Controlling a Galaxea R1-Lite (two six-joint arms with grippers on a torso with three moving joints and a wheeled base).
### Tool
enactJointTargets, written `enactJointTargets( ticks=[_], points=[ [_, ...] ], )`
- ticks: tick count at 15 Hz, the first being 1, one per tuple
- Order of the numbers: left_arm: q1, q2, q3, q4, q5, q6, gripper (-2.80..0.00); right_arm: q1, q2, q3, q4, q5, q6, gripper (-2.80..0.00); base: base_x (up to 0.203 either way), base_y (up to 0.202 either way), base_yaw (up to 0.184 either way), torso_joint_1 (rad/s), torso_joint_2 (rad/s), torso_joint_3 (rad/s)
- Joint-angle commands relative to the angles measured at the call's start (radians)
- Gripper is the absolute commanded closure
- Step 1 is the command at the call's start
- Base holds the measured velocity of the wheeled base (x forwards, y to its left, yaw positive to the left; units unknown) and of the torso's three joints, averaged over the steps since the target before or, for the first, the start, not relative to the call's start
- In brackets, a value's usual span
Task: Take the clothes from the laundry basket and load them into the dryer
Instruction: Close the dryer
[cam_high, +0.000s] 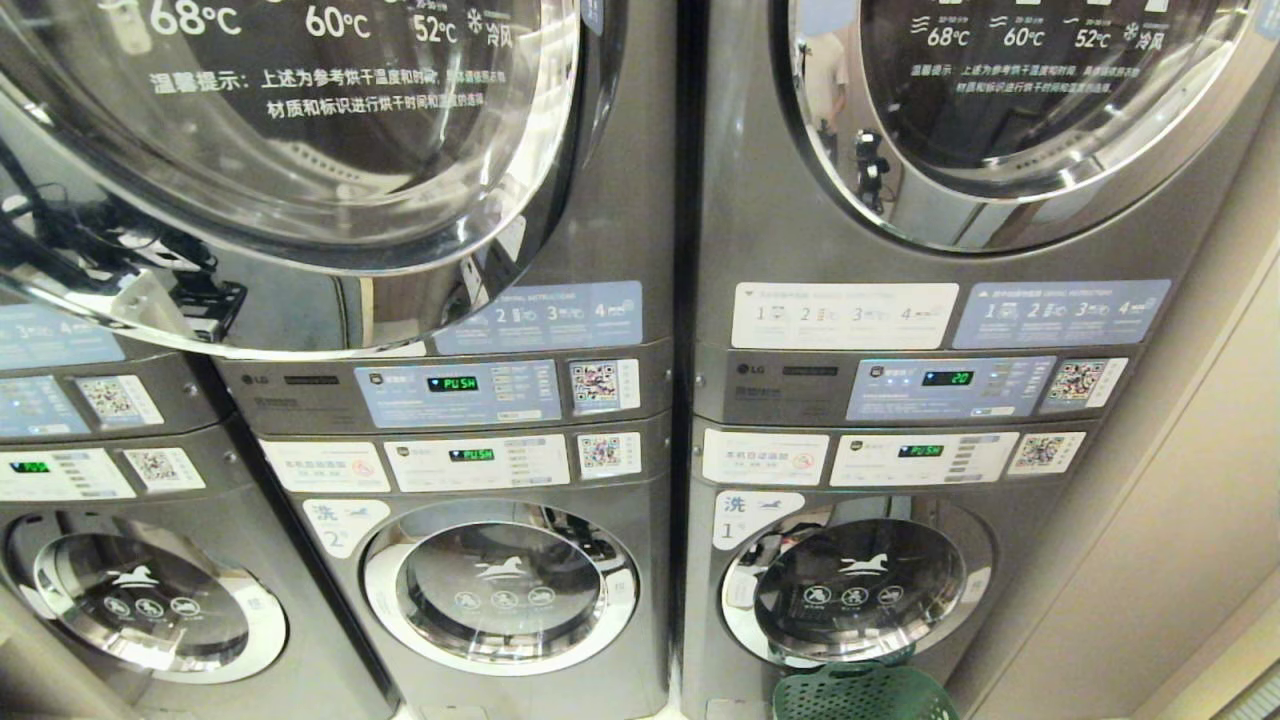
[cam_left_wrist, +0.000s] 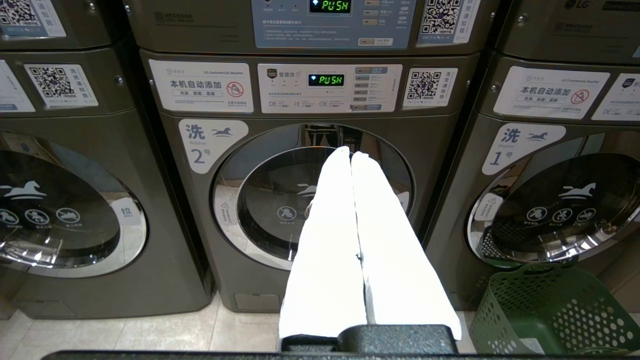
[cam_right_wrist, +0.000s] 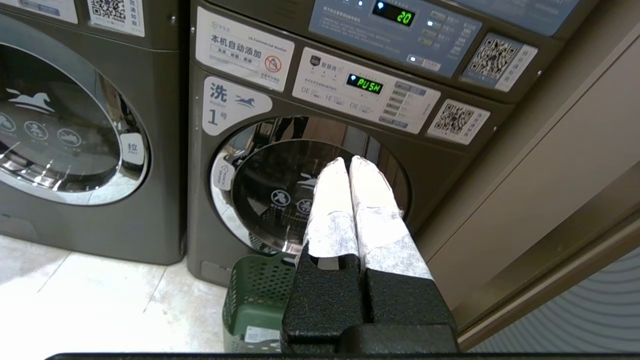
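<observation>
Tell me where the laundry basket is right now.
The laundry basket sits on the floor at the bottom right of the head view, directly in front of the washer marked 1, below its round door.

Two dryers show up top, one at eleven o'clock (cam_high: 300, 150) and one at one o'clock (cam_high: 1010, 90). Three washers stand below: (cam_high: 140, 600), (cam_high: 500, 585), (cam_high: 860, 590). One laundry basket (cam_high: 865, 693).

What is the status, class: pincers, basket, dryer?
Both pincers shut, empty: left pincer, right pincer. Basket on the floor below washer 1. Dryer door ajar. No clothes in view.
</observation>
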Motion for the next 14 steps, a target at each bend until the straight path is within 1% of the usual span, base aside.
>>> enactJointTargets(
  ticks=[1,3,4,6,7,8,9,10,11,12,14],
  points=[
    [0.000,0.000,0.000,-0.002,0.000,0.000,0.00,0.000,-0.001,-0.005,0.024,0.000,0.020,0.00,0.000,0.000,0.000,0.000,0.00,0.000],
    [0.000,0.000,0.000,0.000,-0.001,0.000,0.00,0.000,-0.001,0.001,0.035,-0.007,0.089,0.00,0.000,0.000,0.000,0.000,0.00,0.000],
    [0.000,0.000,0.000,0.000,0.000,0.000,0.00,0.000,-0.001,0.001,0.036,-0.009,0.098,0.00,0.000,0.000,0.000,0.000,0.00,0.000],
    [0.000,0.000,-0.006,0.012,-0.002,0.007,0.00,0.000,-0.001,0.002,0.035,-0.009,0.091,0.00,0.000,0.000,0.000,0.000,0.00,0.000],
    [0.000,0.000,-0.004,-0.006,-0.014,0.050,0.00,0.000,-0.001,0.002,0.036,-0.009,0.095,0.00,0.000,0.000,0.000,0.000,0.00,0.000],
    [0.000,0.003,-0.035,-0.022,-0.049,0.068,0.00,0.000,-0.001,0.002,0.036,-0.009,0.096,0.00,0.000,0.000,0.000,0.000,0.00,0.000],
    [0.000,0.019,-0.101,-0.026,-0.113,0.070,0.00,0.000,-0.001,0.003,0.036,-0.009,0.097,0.00,0.000,0.000,0.000,0.000,0.00,0.000],
    [-0.001,0.064,-0.211,-0.027,-0.199,0.071,0.00,0.000,-0.001,0.001,0.036,-0.009,0.090,0.00,0.000,0.000,0.000,0.000,0.00,0.000],
    [-0.004,0.141,-0.320,-0.028,-0.271,0.067,0.00,0.000,-0.001,0.001,0.036,-0.009,0.092,0.00,0.000,0.000,0.000,0.000,0.00,0.000],
    [-0.008,0.246,-0.420,-0.034,-0.320,0.058,0.00,0.000,-0.001,0.001,0.036,-0.009,0.094,0.00,0.000,0.000,0.000,0.000,0.00,0.000],
    [-0.022,0.516,-0.637,-0.082,-0.390,0.034,0.00,0.000,-0.001,0.003,0.036,-0.009,0.097,0.00,0.000,0.000,0.000,0.000,0.00,0.000]
  ],
)
